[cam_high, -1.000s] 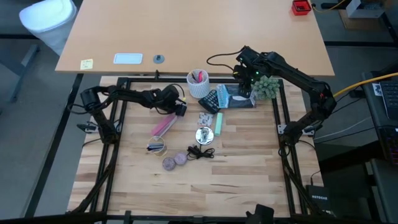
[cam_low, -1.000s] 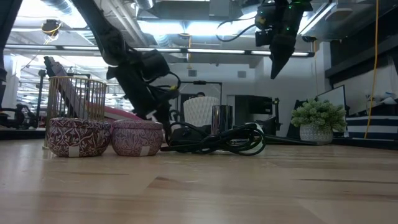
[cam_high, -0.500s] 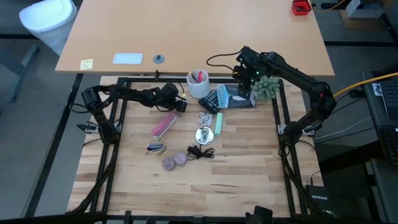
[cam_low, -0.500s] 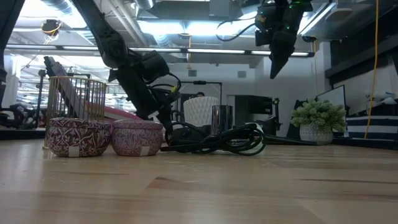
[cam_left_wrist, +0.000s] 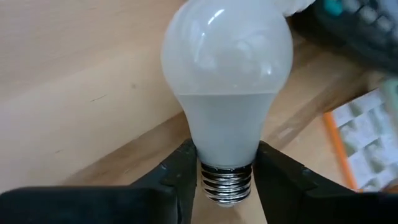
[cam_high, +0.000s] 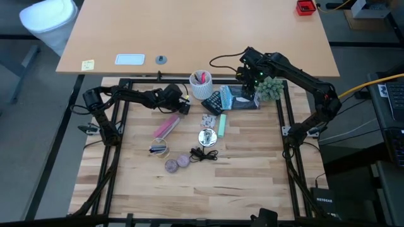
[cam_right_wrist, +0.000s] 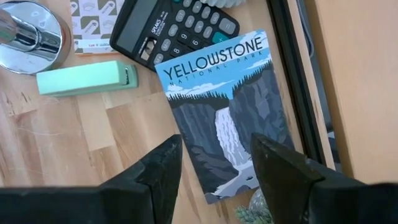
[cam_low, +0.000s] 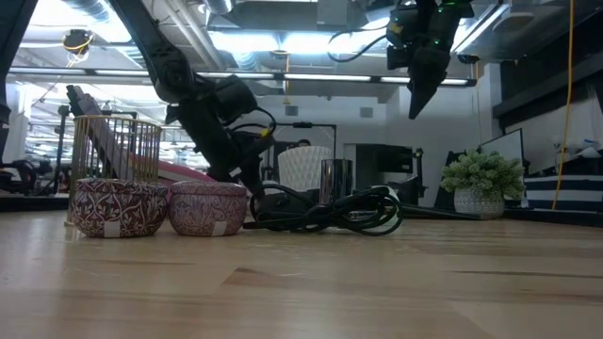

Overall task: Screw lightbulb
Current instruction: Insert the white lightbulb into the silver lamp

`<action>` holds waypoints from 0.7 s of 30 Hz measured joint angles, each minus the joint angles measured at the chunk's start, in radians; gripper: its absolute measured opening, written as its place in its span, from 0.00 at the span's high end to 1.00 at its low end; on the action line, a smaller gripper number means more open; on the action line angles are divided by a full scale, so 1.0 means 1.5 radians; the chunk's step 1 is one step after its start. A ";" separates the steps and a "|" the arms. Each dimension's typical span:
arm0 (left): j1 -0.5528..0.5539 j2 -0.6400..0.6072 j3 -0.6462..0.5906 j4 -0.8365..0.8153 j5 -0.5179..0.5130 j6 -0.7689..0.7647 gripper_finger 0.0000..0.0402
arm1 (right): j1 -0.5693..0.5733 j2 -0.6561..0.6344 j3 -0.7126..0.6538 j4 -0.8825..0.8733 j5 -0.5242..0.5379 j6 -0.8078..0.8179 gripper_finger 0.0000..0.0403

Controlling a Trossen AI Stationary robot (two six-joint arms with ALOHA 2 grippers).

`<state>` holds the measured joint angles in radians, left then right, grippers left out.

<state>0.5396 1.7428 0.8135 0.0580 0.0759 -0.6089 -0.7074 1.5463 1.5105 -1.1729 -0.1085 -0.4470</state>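
The white lightbulb [cam_left_wrist: 227, 74] with a silvery screw base [cam_left_wrist: 227, 185] sits between the fingers of my left gripper [cam_high: 182, 104], which is shut on it above the table's far left part, left of the white cup of pens [cam_high: 202, 85]. In the low view my left gripper [cam_low: 247, 179] hangs just above the wood. My right gripper [cam_high: 250, 81] is open and empty, high above the Yellowstone postcard [cam_right_wrist: 230, 106] at the far right. A chrome round base [cam_high: 207, 137] stands mid-table. My left gripper pinches the bulb's narrow neck [cam_left_wrist: 227, 149], just above the screw base, between its two fingers [cam_left_wrist: 183, 171]. The glass globe points away from the wrist and the screw base lies back between the fingers. The bulb is lifted clear of the wood.
Two purple round tins [cam_high: 177, 163], a black coiled cable [cam_high: 203, 154], a wire basket [cam_high: 159, 148], a pink object [cam_high: 167, 126], a mint-green bar [cam_high: 222, 123], a calculator [cam_high: 214, 101] and a small plant [cam_high: 270, 88] lie about. Bare wood lies toward the near edge.
My left gripper has gone a little toward the table's far edge with the bulb still in its fingers, and is still moving.
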 joint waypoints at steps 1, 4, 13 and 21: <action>0.000 0.000 0.000 0.005 0.007 -0.010 0.68 | 0.000 0.000 0.000 -0.001 0.000 0.000 0.52; 0.001 -0.012 0.000 0.007 0.024 -0.021 0.68 | 0.000 0.000 0.000 -0.005 0.000 -0.001 0.52; 0.003 -0.108 0.000 0.004 0.030 -0.029 0.67 | 0.000 0.000 0.000 -0.021 0.000 -0.021 0.52; -0.001 -0.216 0.000 0.001 0.030 -0.026 0.67 | 0.000 0.000 0.000 -0.022 -0.001 -0.022 0.52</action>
<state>0.5380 1.4190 0.8135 0.0597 0.1215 -0.6472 -0.7074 1.5463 1.5105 -1.2064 -0.1093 -0.4801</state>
